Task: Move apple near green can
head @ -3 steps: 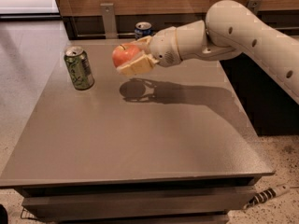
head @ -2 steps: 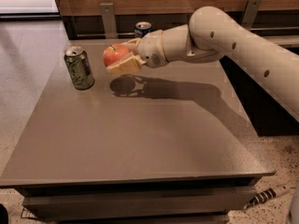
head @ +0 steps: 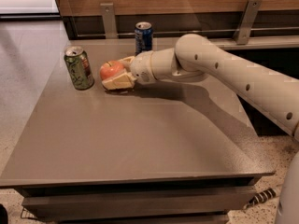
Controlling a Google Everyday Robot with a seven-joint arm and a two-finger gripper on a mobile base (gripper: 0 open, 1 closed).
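The orange-red apple (head: 110, 69) is held between the cream fingers of my gripper (head: 113, 73), low over the grey table (head: 140, 134) and seemingly touching it. The gripper is shut on the apple. The olive-green can (head: 79, 67) stands upright just left of the apple, a small gap between them. My white arm reaches in from the right across the table's back half.
A dark blue can (head: 143, 36) stands upright at the table's back edge, behind the gripper. A wooden wall with metal brackets (head: 108, 17) runs behind the table. Light floor lies to the left, speckled floor at the right.
The gripper has carried the apple left and down, from above the table's back middle to table level right beside the green can.
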